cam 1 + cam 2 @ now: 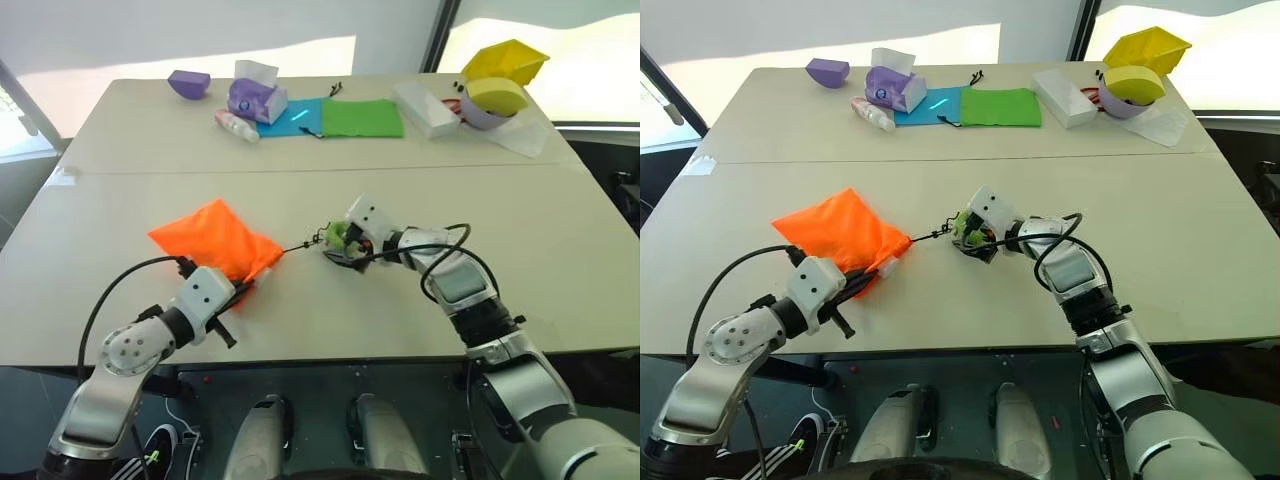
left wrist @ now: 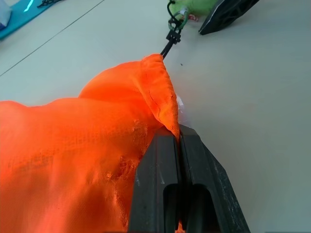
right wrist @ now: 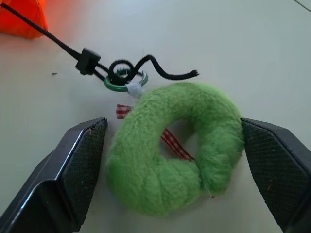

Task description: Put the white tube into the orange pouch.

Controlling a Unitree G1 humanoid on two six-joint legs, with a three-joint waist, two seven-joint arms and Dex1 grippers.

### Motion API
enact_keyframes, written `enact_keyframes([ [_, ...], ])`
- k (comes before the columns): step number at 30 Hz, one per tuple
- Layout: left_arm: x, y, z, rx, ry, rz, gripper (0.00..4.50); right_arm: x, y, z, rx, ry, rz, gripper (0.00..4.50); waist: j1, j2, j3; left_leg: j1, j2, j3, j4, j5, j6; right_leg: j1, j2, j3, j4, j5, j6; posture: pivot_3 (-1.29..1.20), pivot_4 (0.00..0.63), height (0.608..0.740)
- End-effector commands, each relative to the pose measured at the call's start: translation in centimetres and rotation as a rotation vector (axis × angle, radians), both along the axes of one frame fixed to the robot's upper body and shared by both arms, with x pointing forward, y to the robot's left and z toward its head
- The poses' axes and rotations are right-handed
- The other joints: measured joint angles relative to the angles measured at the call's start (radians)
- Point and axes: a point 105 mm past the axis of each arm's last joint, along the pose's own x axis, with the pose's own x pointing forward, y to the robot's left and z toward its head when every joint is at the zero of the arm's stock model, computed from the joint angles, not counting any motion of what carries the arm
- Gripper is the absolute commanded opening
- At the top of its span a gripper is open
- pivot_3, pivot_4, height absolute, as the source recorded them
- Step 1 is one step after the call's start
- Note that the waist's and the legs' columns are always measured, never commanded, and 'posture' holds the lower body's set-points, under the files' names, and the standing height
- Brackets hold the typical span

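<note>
One hand [image 2: 181, 145] pinching orange pouch [image 1: 215, 238] edge

Pouch [image 1: 215, 238] left of plush ring [image 3: 177, 145]

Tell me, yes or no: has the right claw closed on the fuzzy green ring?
No. The right claw stands wide open, one finger on each side of the fuzzy green ring, which lies on the table.
</note>
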Motion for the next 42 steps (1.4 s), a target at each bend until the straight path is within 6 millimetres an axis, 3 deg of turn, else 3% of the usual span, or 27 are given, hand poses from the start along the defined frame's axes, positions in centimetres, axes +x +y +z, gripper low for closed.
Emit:
enact_keyframes([
  [1,0.0,-0.5,0.7,-0.003,-0.033,-0.021,0.00,0.5,-0.3,0.8,0.003,-0.021,-0.013,4.44,0.000,0.000,0.000,0.000,0.000,0.000,0.000,0.000,0.000,0.000,0.000,0.000,0.000,0.000,0.000,0.00,0.150,0.740],
  [2,0.0,-0.5,0.7,-0.003,-0.034,-0.020,0.00,0.4,0.0,1.2,0.043,-0.015,-0.002,4.44,0.000,0.000,0.000,0.000,0.000,0.000,0.000,0.000,0.000,0.000,0.000,0.000,0.000,0.000,0.000,0.00,0.150,0.740],
  [5,0.0,-0.6,0.6,-0.002,-0.035,-0.024,0.00,0.5,0.2,1.4,0.041,-0.038,0.007,3.25,0.000,0.000,0.000,0.000,0.000,0.000,0.001,0.000,0.000,0.001,0.000,0.000,0.000,0.000,0.000,0.00,0.150,0.740],
  [8,0.1,-0.5,0.6,-0.001,-0.035,-0.023,0.00,0.5,0.2,0.9,0.032,-0.039,0.000,1.53,0.000,0.000,0.000,0.000,0.000,0.000,0.001,0.000,0.000,0.001,0.000,0.000,0.000,0.000,0.000,0.00,0.150,0.740],
  [11,0.1,-0.3,0.6,-0.005,-0.033,-0.016,0.00,0.4,0.0,1.6,0.080,-0.035,-0.010,0.18,0.000,0.000,0.000,0.000,0.000,0.000,0.001,0.000,0.000,0.001,0.001,0.000,0.000,0.000,0.000,0.00,0.150,0.740],
  [12,0.1,-0.2,0.6,-0.005,-0.033,-0.015,0.00,0.3,-0.2,1.9,0.091,-0.036,-0.015,0.04,0.000,0.000,0.000,0.000,0.000,0.000,0.001,0.000,0.000,0.001,0.001,0.000,0.000,0.000,0.000,0.00,0.150,0.740],
  [17,-0.5,-0.6,0.8,-0.114,0.031,-0.050,0.00,-0.9,-1.2,3.6,0.138,-0.059,0.007,0.04,0.004,0.000,0.000,0.000,0.000,0.000,0.001,0.000,0.000,0.001,0.001,0.000,0.000,0.000,0.000,0.00,0.150,0.740],
  [20,-0.8,-0.8,0.9,-0.123,0.051,-0.070,0.88,-1.9,-0.7,3.6,0.172,-0.039,0.006,0.00,0.001,0.000,0.000,0.000,0.000,0.000,0.001,0.000,0.000,0.001,0.001,0.000,0.000,0.000,0.001,0.00,0.150,0.740],
  [22,-1.1,-1.6,2.3,-0.208,0.045,-0.126,1.79,-2.0,-0.8,3.3,0.168,-0.041,-0.009,0.00,0.000,0.000,0.000,0.000,0.000,0.000,0.001,0.000,0.000,0.001,0.001,0.000,0.001,0.000,0.001,0.00,0.150,0.740],
  [25,-1.1,-2.5,4.9,-0.381,0.065,-0.185,1.79,-1.9,-1.0,3.0,0.159,-0.042,-0.024,0.00,0.004,0.000,0.000,0.001,0.000,0.000,0.002,0.000,0.000,0.001,0.001,0.000,0.002,0.000,0.000,0.00,0.150,0.740],
  [31,-0.7,-3.5,8.0,-0.516,0.179,-0.327,1.79,-1.9,-0.5,3.1,0.161,-0.052,-0.026,0.00,0.002,0.000,0.000,0.004,0.000,-0.001,0.004,0.002,0.002,0.007,0.002,-0.001,0.003,0.001,0.001,0.00,0.150,0.740],
  [35,2.9,-3.9,7.4,-0.272,0.023,-0.249,1.79,-1.7,-0.5,3.3,0.161,-0.068,-0.038,0.00,0.005,0.000,0.000,0.012,-0.001,0.000,0.003,0.002,0.002,0.013,0.004,-0.001,0.001,0.001,0.002,0.00,0.150,0.740],
  [38,6.1,-4.9,5.8,-0.099,-0.110,-0.155,1.79,-1.5,-0.6,3.5,0.167,-0.074,-0.052,0.00,0.006,0.000,0.000,0.016,-0.001,0.000,0.003,0.002,0.002,0.018,0.007,-0.001,0.001,0.000,0.001,0.00,0.150,0.740],
  [42,5.7,-8.6,3.4,-0.085,-0.123,-0.234,1.79,-1.3,-0.8,3.5,0.156,-0.084,-0.070,0.00,0.002,0.000,0.000,0.016,-0.001,0.002,0.002,0.003,0.003,0.017,0.006,0.000,-0.001,0.000,0.002,0.00,0.150,0.740],
])
